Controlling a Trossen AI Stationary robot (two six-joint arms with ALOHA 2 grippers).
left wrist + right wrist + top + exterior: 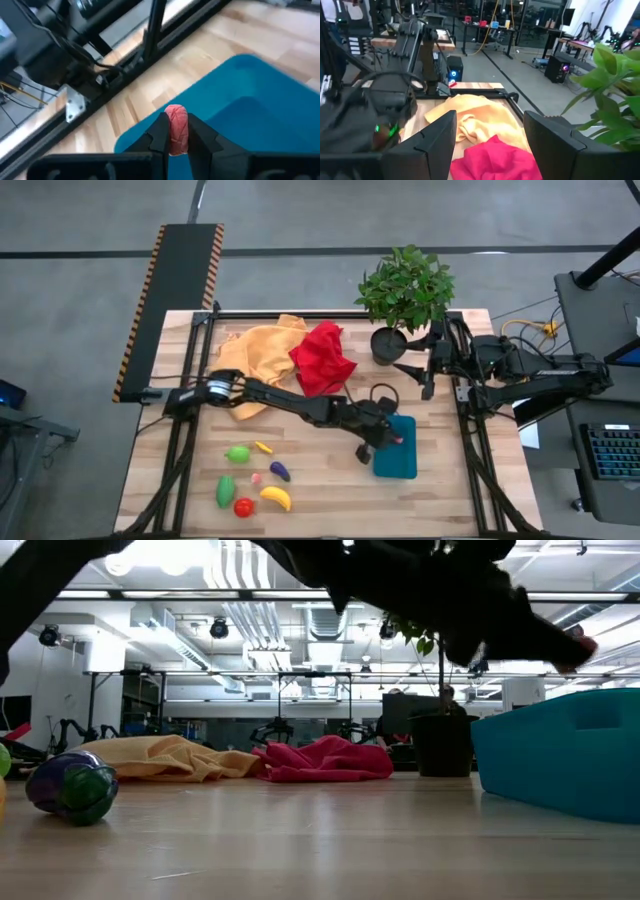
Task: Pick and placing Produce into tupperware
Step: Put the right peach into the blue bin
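The left gripper [176, 131] clenches a small pink bit [176, 127] (long axis upright between the fingers) above the tupperware [260, 115]; the right gripper [490, 137] waits partly open near the table's far edge.

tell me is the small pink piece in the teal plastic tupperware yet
Not yet: the small pink piece is clamped in the left gripper, above the teal plastic tupperware.

Seven produce pieces sit loose on the tabletop [320, 500]: two larger green pieces [237, 453] [226, 491], one small yellow piece [263, 447], one purple eggplant [280, 471], one small pink bit [256, 478], one red tomato [243, 507] and one yellow banana [276, 497]. An eighth, a pink piece [176, 129], sits between the left arm's fingers [161, 132]. One teal tupperware [396, 463]. Two cloths: one orange-yellow [262, 355], one red [322, 360]. One potted plant [404, 290]. Two arms.
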